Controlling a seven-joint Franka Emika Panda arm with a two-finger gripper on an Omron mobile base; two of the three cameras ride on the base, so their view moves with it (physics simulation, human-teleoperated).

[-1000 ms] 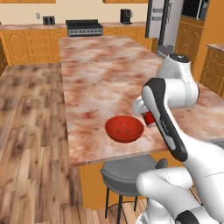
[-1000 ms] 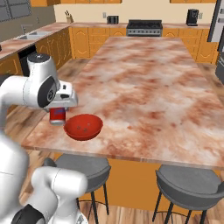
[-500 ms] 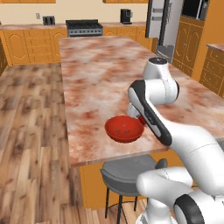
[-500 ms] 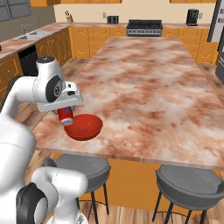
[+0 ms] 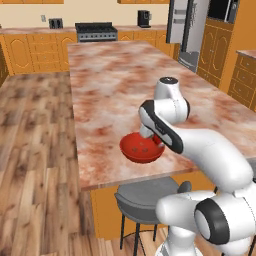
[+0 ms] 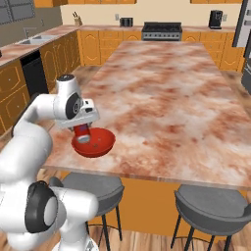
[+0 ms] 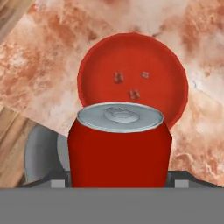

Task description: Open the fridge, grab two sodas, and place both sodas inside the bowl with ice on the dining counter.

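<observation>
— Where's our can right now?

— Clamped in the hand, one finger on each side of it, top facing the hand camera. In that camera the bowl sits just past the can's top, towards twelve o'clock, so we judge we're over the bowl's near rim rather than its middle.

— Why hold it that way?

— A side grip on a round can is the steady one, but it's tipped well over onto its side. The bowl is shallow, so a tilted drop could roll out.

— What's in the bowl?

— Three small reddish bits near the middle, probably the ice; nothing else that we can make out. The other soda isn't there, so we reckon this is the first soda.

— And the bowl itself?

— Close to the front edge of the counter, above a grey stool. From the left base camera, the fridge stands far off at about one o'clock, one door ajar as far as we can tell.

— Any risk?

— Letting go too near the rim; we'd want to be further over the centre.
</observation>
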